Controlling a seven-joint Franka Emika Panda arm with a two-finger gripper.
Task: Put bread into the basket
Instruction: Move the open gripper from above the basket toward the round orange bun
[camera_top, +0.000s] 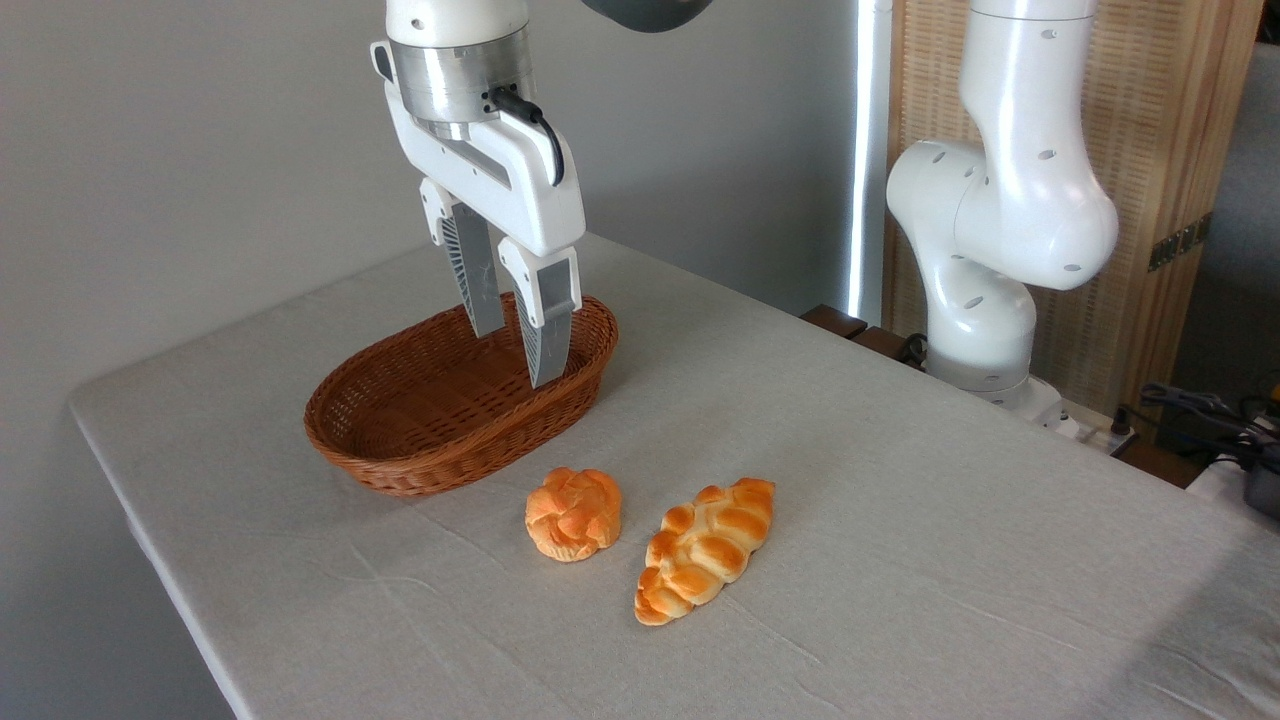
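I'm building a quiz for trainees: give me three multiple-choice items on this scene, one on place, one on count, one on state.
1. Where does the round bun lie?
A. in the basket
B. on the table, in front of the basket
C. between the jaws

2. How many bread pieces show?
A. one
B. two
C. four

3. The gripper is:
A. open and empty
B. shut on the bun
C. out of view

B: the bun sits on the cloth beside the braided loaf.
B: bun and loaf only.
A: the jaws stand apart over the basket, holding nothing.
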